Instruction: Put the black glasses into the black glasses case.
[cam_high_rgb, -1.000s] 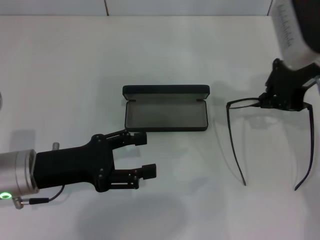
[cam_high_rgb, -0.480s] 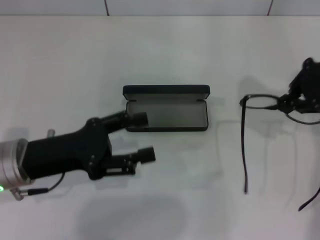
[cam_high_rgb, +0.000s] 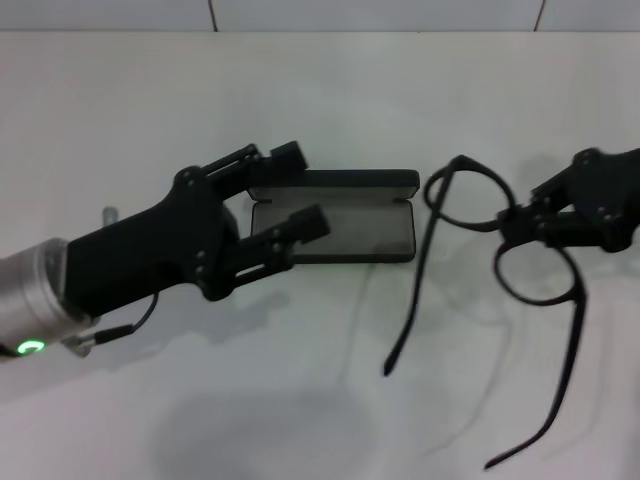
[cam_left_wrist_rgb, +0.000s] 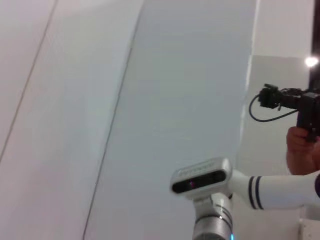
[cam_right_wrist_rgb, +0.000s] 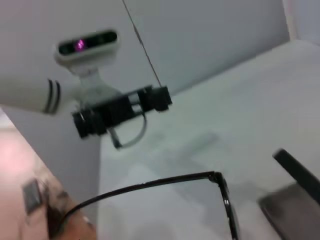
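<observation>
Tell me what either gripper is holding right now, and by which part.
The right gripper holds the black glasses at the bridge between the lenses, temple arms hanging open. The left gripper holds nothing, jaws open over the black glasses case.

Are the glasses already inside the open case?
No, the glasses are held up by the right gripper beside the case, whose grey inside shows nothing in it.
</observation>
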